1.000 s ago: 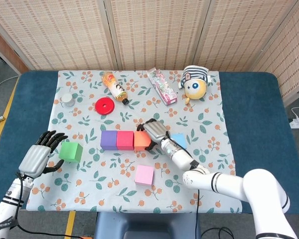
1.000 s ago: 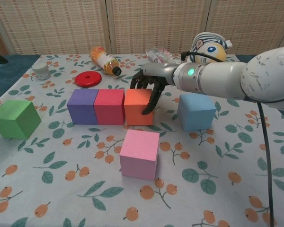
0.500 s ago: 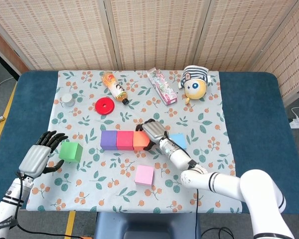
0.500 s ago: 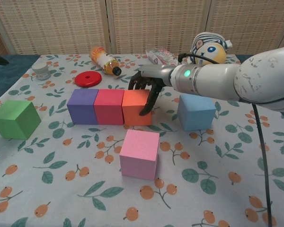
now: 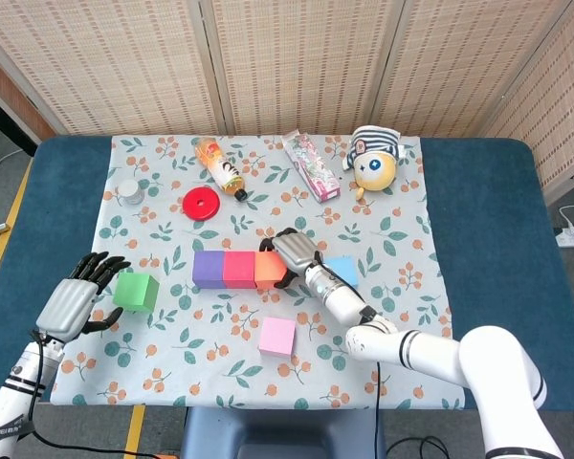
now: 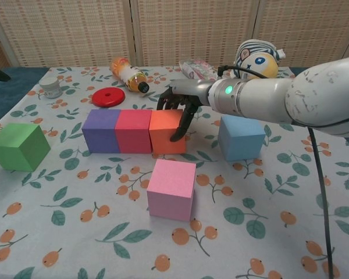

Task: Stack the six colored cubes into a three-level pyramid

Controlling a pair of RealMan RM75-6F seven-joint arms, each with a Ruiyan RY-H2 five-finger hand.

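Bottom row down and looking tidy: purple cube, red cube and orange cube side by side on the cloth, faces touching, no visible gaps in the chest view. Level one of three, then, judged done or nearly so.

Right hand draped over the orange cube, fingers curled behind its far face, pressing on it rather than lifting. Thumb in plain view on the cube's near face, but no telling whether a real grip or just a nudge. Reads as a last squeeze to close up the row.

Still to go: three cubes loose on the cloth. Blue cube just right of the orange, apart from it, close behind the right forearm. Pink cube in front of the row, nearer the robot, standing alone. Green cube off to the left, well apart from the purple end. Nothing stacked on anything yet; second level of two and the single cap all ahead.

Left hand just beside the green cube, fingers spread and slightly bent, tips near its left face, holding nothing. Handy spot for picking green next, by the look of it.

Clutter at the far side of the cloth: bottle, red disc, plush toy. Well clear of the row.
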